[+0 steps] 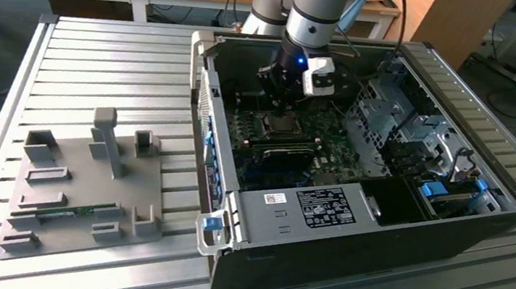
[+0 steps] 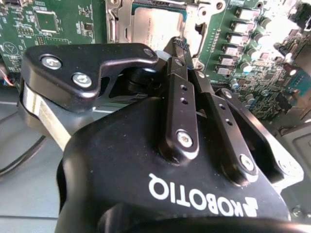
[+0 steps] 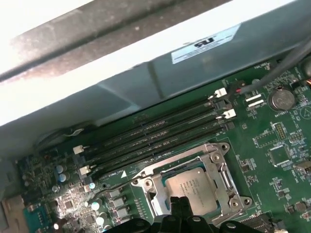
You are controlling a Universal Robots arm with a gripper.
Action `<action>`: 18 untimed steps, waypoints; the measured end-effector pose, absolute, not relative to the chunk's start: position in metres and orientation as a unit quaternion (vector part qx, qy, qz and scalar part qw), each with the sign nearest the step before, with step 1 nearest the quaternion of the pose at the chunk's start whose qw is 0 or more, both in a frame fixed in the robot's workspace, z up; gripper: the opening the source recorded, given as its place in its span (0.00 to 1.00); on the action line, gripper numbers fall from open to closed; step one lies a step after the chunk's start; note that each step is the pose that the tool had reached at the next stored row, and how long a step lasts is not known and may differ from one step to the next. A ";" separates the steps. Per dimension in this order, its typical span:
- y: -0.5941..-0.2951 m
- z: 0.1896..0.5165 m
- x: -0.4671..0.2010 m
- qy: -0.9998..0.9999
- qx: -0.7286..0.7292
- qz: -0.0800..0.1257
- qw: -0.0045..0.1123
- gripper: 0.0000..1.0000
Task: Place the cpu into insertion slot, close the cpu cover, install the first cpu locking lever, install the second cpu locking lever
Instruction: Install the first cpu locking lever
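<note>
Jaws clenched tip to tip, with nothing between them that I can see (both wrist views agree). Gripper (image 2: 182, 46) points down at the socket (image 3: 212, 149) on the green board (image 3: 272, 145). Its tips sit right at the socket's edge, touching it or just above it; I can't tell which.

Cpu (image 3: 193, 187) lies flat in the socket, grey metal top up, not in the grip. Cpu cover (image 3: 156, 194) looks folded down around it, and the chip shows through the cover's window. Going by that, placing looks done and the cover looks closed. A thin metal rod (image 3: 226, 170) runs along one side of the frame (probably a locking lever). Whether it is hooked down I can't tell.

Key relation: the chip lies just past the fingertips (image 3: 179, 206), toward the memory slots (image 3: 155, 133). So the gripper stands at the socket edge farthest from those slots. The slots' long axis runs parallel to that edge. The chip is near square, so it has no real long axis of its own.

The exterior view shows the arm (image 1: 310, 12) reaching down into the open computer case (image 1: 372, 259). There the gripper hangs close over the socket, well apart from the grey fixture plate (image 1: 87, 191) out on the exterior view's left.
</note>
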State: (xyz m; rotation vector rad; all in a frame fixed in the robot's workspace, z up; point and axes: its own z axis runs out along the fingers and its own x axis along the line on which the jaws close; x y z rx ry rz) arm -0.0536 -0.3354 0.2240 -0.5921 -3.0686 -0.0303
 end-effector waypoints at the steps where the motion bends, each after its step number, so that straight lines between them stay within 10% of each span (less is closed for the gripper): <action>1: -0.335 0.224 -0.054 -0.983 -0.186 -0.010 0.008 0.11; 18: -0.335 0.223 -0.054 -0.994 -0.108 -0.009 0.009 0.11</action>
